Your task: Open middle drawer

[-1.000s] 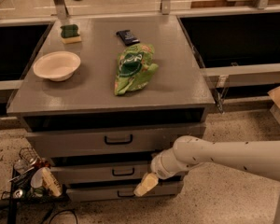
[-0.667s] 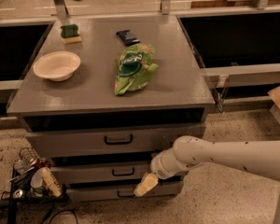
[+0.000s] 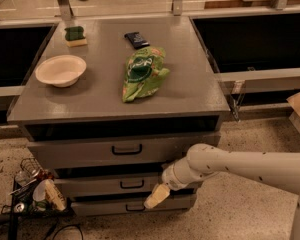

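Change: gripper [image 3: 156, 195] staying where it was a second ago, nothing else shifting
Gripper: hanging just below and right of the handle [image 3: 132, 184]; grip state cannot be told
Middle drawer [image 3: 90, 186]: sitting between two other drawers, front facing the camera, long axis running left to right
Bowl [image 3: 61, 70]: resting on the cabinet top [image 3: 190, 84], beside a green bag [image 3: 142, 74]
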`<state>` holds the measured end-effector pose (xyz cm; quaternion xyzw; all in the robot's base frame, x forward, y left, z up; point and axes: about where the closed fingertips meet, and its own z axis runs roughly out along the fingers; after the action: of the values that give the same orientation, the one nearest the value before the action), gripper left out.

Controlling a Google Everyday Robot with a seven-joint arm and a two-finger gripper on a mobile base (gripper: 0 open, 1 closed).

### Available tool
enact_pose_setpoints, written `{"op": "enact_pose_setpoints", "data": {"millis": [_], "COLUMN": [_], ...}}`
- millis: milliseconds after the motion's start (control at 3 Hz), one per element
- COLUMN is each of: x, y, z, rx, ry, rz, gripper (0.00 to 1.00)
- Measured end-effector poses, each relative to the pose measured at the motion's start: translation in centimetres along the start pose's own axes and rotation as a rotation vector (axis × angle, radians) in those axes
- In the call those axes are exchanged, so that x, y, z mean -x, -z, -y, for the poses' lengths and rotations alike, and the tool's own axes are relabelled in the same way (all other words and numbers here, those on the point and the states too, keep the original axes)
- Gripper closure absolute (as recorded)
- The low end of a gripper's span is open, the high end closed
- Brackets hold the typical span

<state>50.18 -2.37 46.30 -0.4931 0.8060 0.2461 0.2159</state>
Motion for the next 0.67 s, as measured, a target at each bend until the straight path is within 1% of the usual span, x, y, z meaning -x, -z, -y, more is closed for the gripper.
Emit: {"op": "enact_pose_setpoints", "data": {"millis": [333,667], "x": [-0.3,-1.1], "y": [-0.7,-1.9], "z": [-0.3,-1.2], "rx": [0.01,0.041], "ry": [0.012,0.017], "rz": [-0.026,-0.047], "gripper": [0.0,0.0]}}
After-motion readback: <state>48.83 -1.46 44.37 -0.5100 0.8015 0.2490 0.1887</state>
